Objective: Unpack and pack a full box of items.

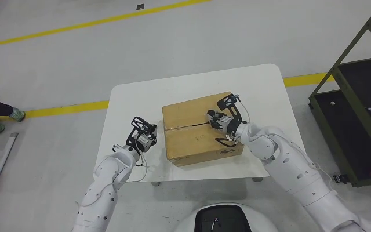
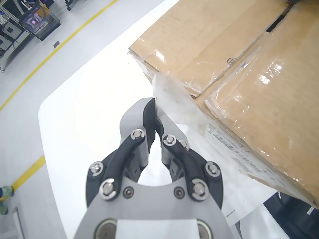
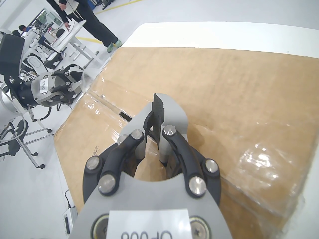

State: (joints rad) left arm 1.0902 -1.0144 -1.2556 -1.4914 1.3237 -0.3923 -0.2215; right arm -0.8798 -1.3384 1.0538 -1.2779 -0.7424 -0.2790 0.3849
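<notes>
In the top view, the cardboard box [image 1: 194, 136] sat at the centre of the frame on the white tabletop [image 1: 133, 98]. Its flaps were closed along a seam [image 1: 185, 126] running left to right. The left end effector [image 1: 143, 135] was just left of the box's left side. The right end effector [image 1: 222, 123] was over the box top, toward the right end of the seam.

In the left wrist view, the left end effector [image 2: 155, 115] had its fingers pinched together on a loose strip of clear tape [image 2: 174, 100]. The strip lifted away from the box [image 2: 211, 26] at the end of the seam.

In the right wrist view, the right end effector [image 3: 156, 115] had its fingers closed together with nothing between them. It was above the box top [image 3: 224, 88], close beside the seam. The left end effector [image 3: 62, 85] was at the box's left end.
</notes>
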